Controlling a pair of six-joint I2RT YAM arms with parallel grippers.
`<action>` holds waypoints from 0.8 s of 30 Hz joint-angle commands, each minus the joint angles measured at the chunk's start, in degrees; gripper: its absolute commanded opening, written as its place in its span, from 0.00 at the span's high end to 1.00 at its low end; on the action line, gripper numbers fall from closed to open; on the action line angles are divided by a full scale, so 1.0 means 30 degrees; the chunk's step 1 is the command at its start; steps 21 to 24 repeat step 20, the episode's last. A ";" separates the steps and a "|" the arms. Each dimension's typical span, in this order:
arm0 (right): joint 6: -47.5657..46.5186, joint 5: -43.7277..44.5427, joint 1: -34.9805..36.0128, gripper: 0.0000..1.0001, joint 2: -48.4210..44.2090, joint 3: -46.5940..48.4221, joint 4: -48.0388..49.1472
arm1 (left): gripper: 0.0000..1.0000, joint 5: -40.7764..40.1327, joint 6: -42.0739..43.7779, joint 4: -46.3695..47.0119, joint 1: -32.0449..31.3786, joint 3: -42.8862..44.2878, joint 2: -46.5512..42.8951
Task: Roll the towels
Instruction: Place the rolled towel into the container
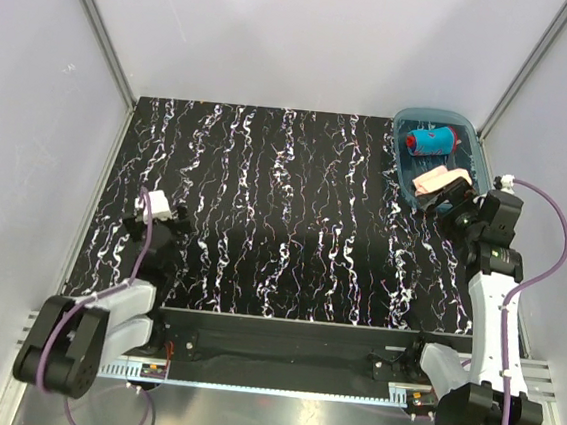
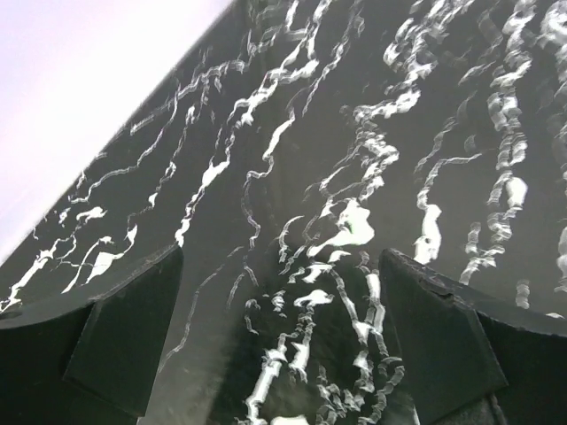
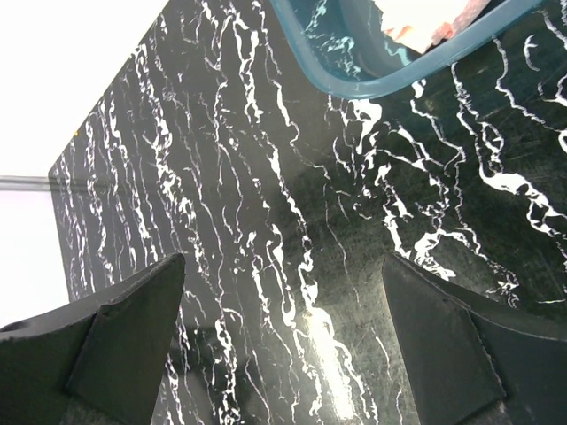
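Observation:
The blue towel with red pattern (image 1: 432,141) lies rolled in the far part of the translucent blue tray (image 1: 401,156) at the table's back right. The peach-pink towel (image 1: 439,179) lies folded in the tray's near part; a corner of it shows in the right wrist view (image 3: 423,19). My right gripper (image 1: 451,211) is open and empty just in front of the tray, over bare table (image 3: 282,292). My left gripper (image 1: 167,223) is open and empty over the table's left side (image 2: 282,292).
The black marbled tabletop (image 1: 283,213) is walled by pale panels at left, back and right. The tray's rim (image 3: 354,84) sits close ahead of my right fingers. A metal rail runs along the near edge (image 1: 278,378).

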 commanded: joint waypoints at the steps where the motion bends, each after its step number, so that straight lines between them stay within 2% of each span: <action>1: -0.0142 -0.0645 0.0071 0.00 -0.0158 0.0574 0.0420 | 0.01 0.4353 0.0121 0.2254 0.2096 0.2123 0.1655; 4: -0.0201 -0.0851 0.0100 0.00 -0.0421 0.0312 0.0301 | 0.01 0.5843 0.0222 0.4446 0.3266 0.1285 0.3347; 5: -0.0259 -0.0938 0.0100 0.00 -0.0538 0.0137 0.0359 | 0.01 0.6079 -0.0070 0.7793 0.3850 0.0842 0.4315; 7: -0.0201 -0.0997 0.0158 0.00 -0.0627 -0.0244 0.0505 | 0.01 0.6284 0.0536 1.0717 0.3856 0.0748 0.6280; 8: -0.0230 -0.1142 0.0159 0.00 -0.0540 -0.0304 0.0506 | 0.01 0.7389 0.0310 0.6521 0.3856 0.1388 0.5476; 9: -0.0260 -0.1057 0.0188 0.00 -0.0365 -0.0305 0.0419 | 0.01 0.7893 0.0540 0.5696 0.3856 0.2003 0.5206; 10: -0.0289 -0.0940 0.0188 0.00 -0.0334 -0.0334 0.0360 | 0.01 0.8594 0.1557 0.6065 0.3856 0.2357 0.6248; 12: -0.0435 -0.0531 0.0188 0.00 -0.0276 -0.0392 0.0330 | 0.01 0.9302 0.1276 0.5106 0.3914 0.2566 0.5764; 14: -0.0436 -0.0150 0.0188 0.00 -0.0392 -0.0509 0.0475 | 0.01 0.9947 0.1774 0.5924 0.3886 0.2243 0.6054; 18: -0.0728 0.0173 0.0188 0.00 -0.0132 -0.0540 0.0827 | 0.01 0.8633 0.1072 0.4875 0.3886 0.2740 0.5793; 24: -0.0816 0.0873 0.0188 0.00 0.0308 -0.0277 0.0595 | 0.01 0.8455 0.1040 0.5332 0.3915 0.2801 0.6139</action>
